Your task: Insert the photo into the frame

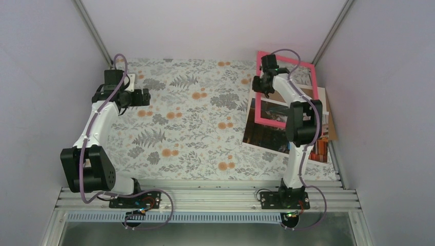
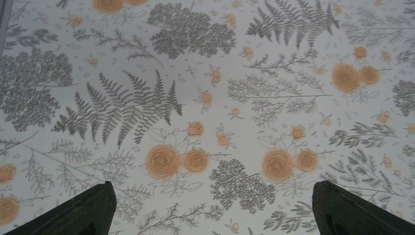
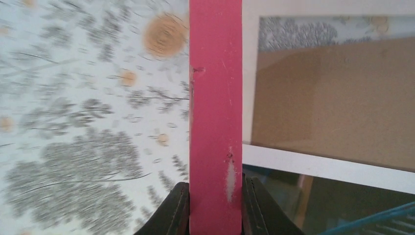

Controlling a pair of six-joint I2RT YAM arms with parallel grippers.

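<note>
At the left of the top view, the left gripper point(image 1: 146, 96) hangs over the floral tablecloth point(image 1: 205, 128) near the table's far left corner. In its wrist view, the left gripper point(image 2: 211, 188) has its two dark fingers point(image 2: 93, 210) spread wide with nothing but the fern-and-rose pattern of the cloth point(image 2: 210, 98) between them.

At the upper right of the top view, the right gripper point(image 1: 264, 84) sits on the left rail of the bright pink frame point(image 1: 292, 60). In the right wrist view, the right gripper point(image 3: 215, 210) has its fingers point(image 3: 176, 213) pressed against both edges of the pink rail of the frame point(image 3: 215, 98), pinching it. Right of that rail, the brown backing board point(image 3: 333, 98) shows through the frame's opening.

The photo point(image 1: 261, 137) lies flat on the cloth at the right side of the table, partly under the frame's lower rail. Its white border point(image 3: 318, 166) and dark print show at the lower right of the wrist view.
</note>
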